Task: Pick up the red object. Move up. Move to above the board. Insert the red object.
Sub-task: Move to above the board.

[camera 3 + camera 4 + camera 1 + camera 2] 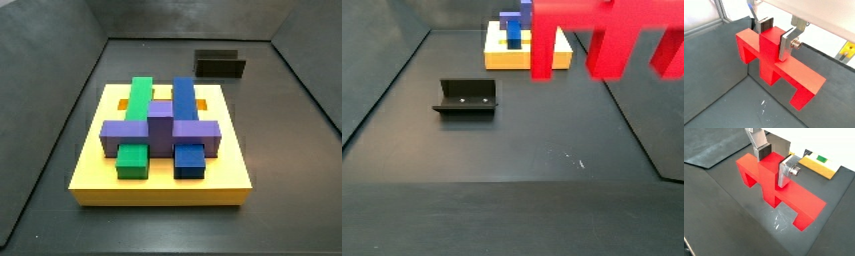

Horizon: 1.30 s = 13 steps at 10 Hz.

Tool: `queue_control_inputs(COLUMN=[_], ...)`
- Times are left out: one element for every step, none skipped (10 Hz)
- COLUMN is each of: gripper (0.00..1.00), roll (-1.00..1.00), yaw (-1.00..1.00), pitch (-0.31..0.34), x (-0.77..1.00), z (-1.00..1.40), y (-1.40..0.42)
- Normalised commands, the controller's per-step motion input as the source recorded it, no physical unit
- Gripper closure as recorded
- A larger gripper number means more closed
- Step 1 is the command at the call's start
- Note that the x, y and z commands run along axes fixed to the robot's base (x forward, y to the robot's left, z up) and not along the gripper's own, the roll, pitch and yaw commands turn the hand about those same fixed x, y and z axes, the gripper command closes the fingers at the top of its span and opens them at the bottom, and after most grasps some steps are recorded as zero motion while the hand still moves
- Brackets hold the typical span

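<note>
As seen in both wrist views, the gripper [775, 34] is clenched on the central post of the red object [777, 65], its flat silver fingers [787, 44] pressing against opposite faces of that post. The red object's horizontal bar extends to either side of the fingers, with its legs pointing down toward the dark floor [724, 95]; no part of the piece touches the floor, so it hangs lifted in the grasp. In a wrist view, a corner of the yellow board [821, 168] shows beyond the gripper [773, 159], with a green patch on top, and the red object [777, 188] lies apart from it. In a side view, the red object [603, 30] fills the upper right of the picture, its legs hanging in the air in front of the board [523, 55], which sits far back on the floor. The fixture [466, 98] stands on the floor to the left, well apart from both. In a side view, the board [163, 170] carries a green block [135, 125], a blue block [186, 125] and a purple cross-shaped block [160, 128] lying across them; the fixture [221, 65] stands behind the board
</note>
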Motion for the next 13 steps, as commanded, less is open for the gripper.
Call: queue_control_inputs(gripper=[1.00, 1.00, 1.00, 1.00, 1.00, 1.00, 1.00, 1.00, 1.00, 1.00, 1.00, 1.00, 1.00], roll=[0.00, -0.12, -0.12, -0.02, -0.05, -0.02, 0.00, -0.04, 0.00, 0.00, -0.02, 0.01, 0.01], yaw=[0.00, -0.04, -0.03, -0.01, 0.00, 0.00, 0.00, 0.00, 0.01, 0.01, 0.01, 0.00, 0.01], pitch=[0.067, 0.108, 0.098, 0.050, 0.004, 0.022, 0.030, 0.019, 0.029, 0.045, 0.069, 0.093, 0.120], x=[0.04, 0.17, 0.17, 0.16, 0.16, 0.16, 0.16, 0.16, 0.16, 0.16, 0.17, 0.19, 0.21], z=[0.19, 0.13, 0.12, 0.12, 0.12, 0.12, 0.13, 0.13, 0.14, 0.14, 0.15, 0.15, 0.15], y=[0.00, -1.40, -1.40, -1.40, -1.40, -1.40, -1.40, -1.40, -1.40, -1.40, -1.40, -1.40, -1.40])
